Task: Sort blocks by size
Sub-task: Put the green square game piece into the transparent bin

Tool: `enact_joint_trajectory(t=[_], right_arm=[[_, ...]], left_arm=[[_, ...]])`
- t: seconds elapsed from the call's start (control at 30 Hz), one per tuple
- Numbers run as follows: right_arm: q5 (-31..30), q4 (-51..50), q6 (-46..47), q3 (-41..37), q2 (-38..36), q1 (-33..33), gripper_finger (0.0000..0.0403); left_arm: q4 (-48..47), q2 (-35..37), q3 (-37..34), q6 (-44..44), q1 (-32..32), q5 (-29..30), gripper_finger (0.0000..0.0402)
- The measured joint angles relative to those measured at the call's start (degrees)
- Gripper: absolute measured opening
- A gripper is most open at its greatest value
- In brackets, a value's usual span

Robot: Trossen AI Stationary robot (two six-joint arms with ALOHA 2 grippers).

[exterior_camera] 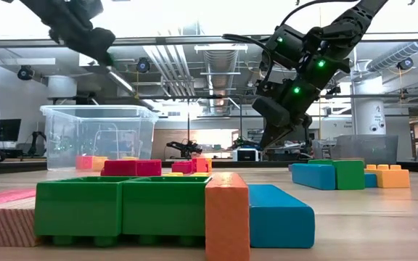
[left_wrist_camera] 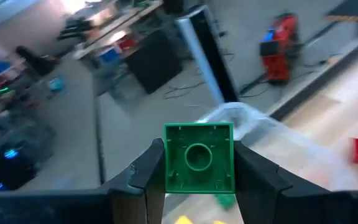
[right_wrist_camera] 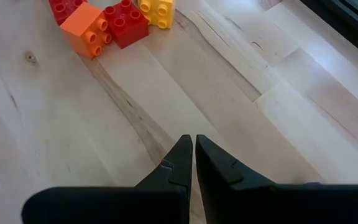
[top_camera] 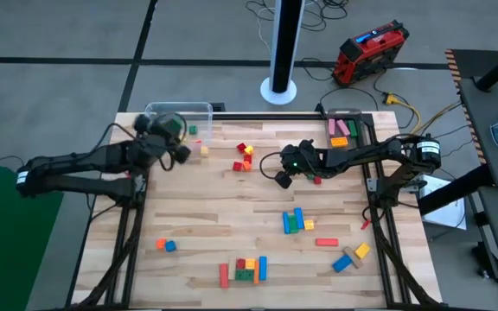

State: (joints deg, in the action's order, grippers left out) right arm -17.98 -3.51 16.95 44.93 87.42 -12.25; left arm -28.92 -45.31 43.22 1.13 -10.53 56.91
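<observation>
My left gripper point(top_camera: 181, 134) hangs over the near edge of the clear tub point(top_camera: 180, 114) at the table's far left, shut on a green square block point(left_wrist_camera: 199, 158). My right gripper point(top_camera: 282, 179) is shut and holds nothing; it hovers just above bare wood point(right_wrist_camera: 194, 155) near the table's middle. A small cluster of red, orange and yellow blocks point(top_camera: 244, 157) lies on the table to its far left. More blocks lie toward the near edge: a blue-green-yellow group point(top_camera: 296, 222), a red-green-orange-blue group point(top_camera: 245, 269), and an orange and blue pair point(top_camera: 165, 245). My left gripper pinches the green block by two opposite side walls point(left_wrist_camera: 166, 163), one finger on each. The block's hollow underside faces the wrist camera. It is lifted clear, above the tub; the low view shows the gripper point(exterior_camera: 100, 47) high over the tub.
A dark tray point(top_camera: 344, 130) at the far right corner holds pink, orange and green blocks. A red bar point(top_camera: 326, 242) and a wood-blue-yellow group point(top_camera: 351, 257) lie near right. A few blocks show inside the tub point(exterior_camera: 96, 161). Bare wood stretches across the table's middle left.
</observation>
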Motion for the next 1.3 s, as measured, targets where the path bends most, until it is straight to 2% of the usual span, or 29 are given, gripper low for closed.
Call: enact_joint_trajectory(t=[0.27,0.4,0.47,0.6,0.77,1.3], right_arm=[[0.02,0.00,0.54,0.00,0.00,0.00,0.0013],[0.13,0.00,1.32,-0.02,0.01,0.02,0.0013],[0.22,0.00,1.64,-0.02,0.00,0.02,0.0013],[0.22,0.00,1.81,-0.02,0.00,0.07,0.0013],[0.24,0.00,2.15,-0.02,0.00,0.92,0.0013],[0.23,0.00,2.73,-0.02,0.00,1.90,0.0013]], left_arm=[[-6.33,-1.53,2.62,2.96,-6.16,-5.21,0.0135],[-14.97,-3.34,6.20,7.61,-12.78,-21.30,0.0138],[-15.50,-4.27,6.69,7.24,-15.53,-24.39,0.0143],[-14.11,-5.92,6.69,4.29,-19.67,-22.01,0.0156],[-14.06,-8.01,6.67,3.21,-23.14,-24.40,0.0162],[-13.27,-11.92,6.58,4.34,-23.43,-23.96,0.0170]])
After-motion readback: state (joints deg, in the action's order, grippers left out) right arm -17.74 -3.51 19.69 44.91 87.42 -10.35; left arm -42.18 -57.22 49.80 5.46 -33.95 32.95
